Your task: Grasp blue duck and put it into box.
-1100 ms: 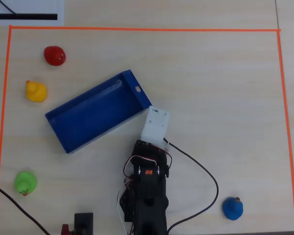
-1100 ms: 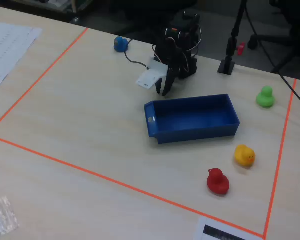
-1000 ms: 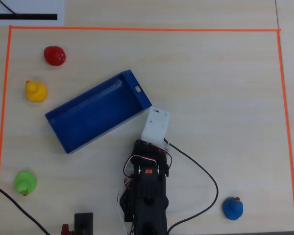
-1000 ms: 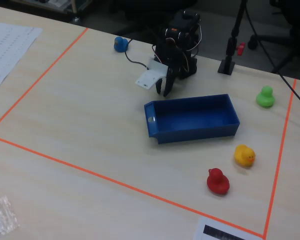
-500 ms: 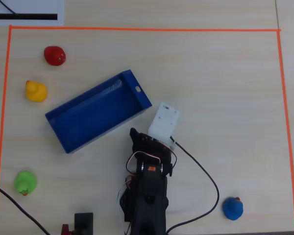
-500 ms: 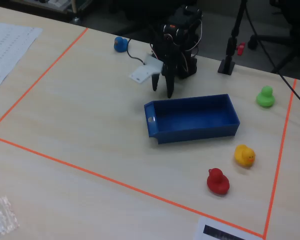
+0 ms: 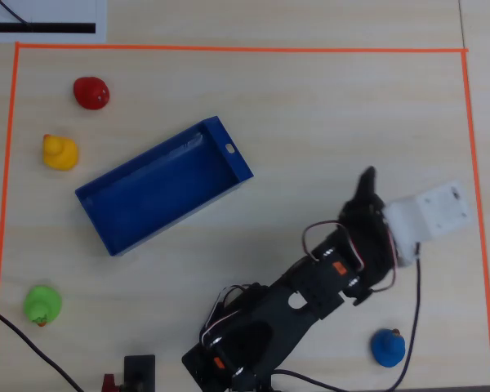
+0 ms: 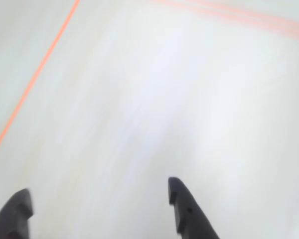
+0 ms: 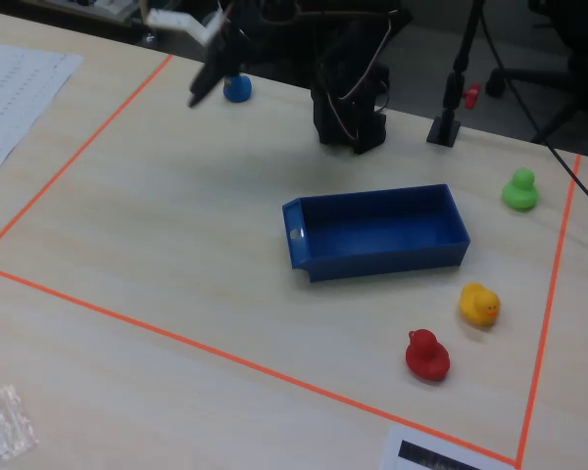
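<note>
The blue duck point(image 7: 388, 347) sits on the table at the lower right of the overhead view, beside the arm's base; in the fixed view point(image 9: 237, 87) it is at the far edge. The blue box point(image 7: 237, 159) lies empty, angled in the left middle; the fixed view shows its front wall point(image 9: 382, 262). My gripper point(image 7: 365, 181) is raised above bare table, well away from the duck and to the right of the box. In the wrist view the gripper point(image 8: 97, 189) is open and empty, its fingers wide apart, with only blurred table below. It hangs in the air in the fixed view point(image 9: 201, 93).
A red duck point(image 7: 91, 92), a yellow duck point(image 7: 60, 152) and a green duck point(image 7: 42, 305) stand along the left side. Orange tape point(image 7: 229, 48) borders the work area. A white sheet point(image 7: 41, 16) lies at the top left. A black stand point(image 9: 445, 125) is near the arm's base.
</note>
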Motion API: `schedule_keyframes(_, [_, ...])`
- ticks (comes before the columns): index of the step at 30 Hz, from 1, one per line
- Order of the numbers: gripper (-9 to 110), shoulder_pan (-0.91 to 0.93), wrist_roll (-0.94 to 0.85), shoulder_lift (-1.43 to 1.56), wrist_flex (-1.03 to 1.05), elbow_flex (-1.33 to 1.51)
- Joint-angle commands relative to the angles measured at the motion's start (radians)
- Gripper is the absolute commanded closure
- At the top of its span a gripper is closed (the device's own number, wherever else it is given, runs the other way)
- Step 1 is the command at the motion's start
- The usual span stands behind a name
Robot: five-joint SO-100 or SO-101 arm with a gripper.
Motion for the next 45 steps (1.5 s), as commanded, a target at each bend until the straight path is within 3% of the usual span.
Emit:
schedule_keyframes(1, [63,0.276,-0.034,-0.109,-0.098,-0.074])
schedule_keyframes(9, [64,0.571,-0.12,-0.291,-0.19,-0.104])
schedule_keyframes(15, [64,0.718,-0.27,-0.319,-0.129,-0.114])
schedule_keyframes(21, [60,0.833,-0.348,-0.321,-0.215,-0.081])
schedule_keyframes(26, [54,0.867,-0.402,-0.301,-0.301,0.031])
schedule_keyframes(45, [52,0.819,-0.457,-0.293,-0.634,0.433])
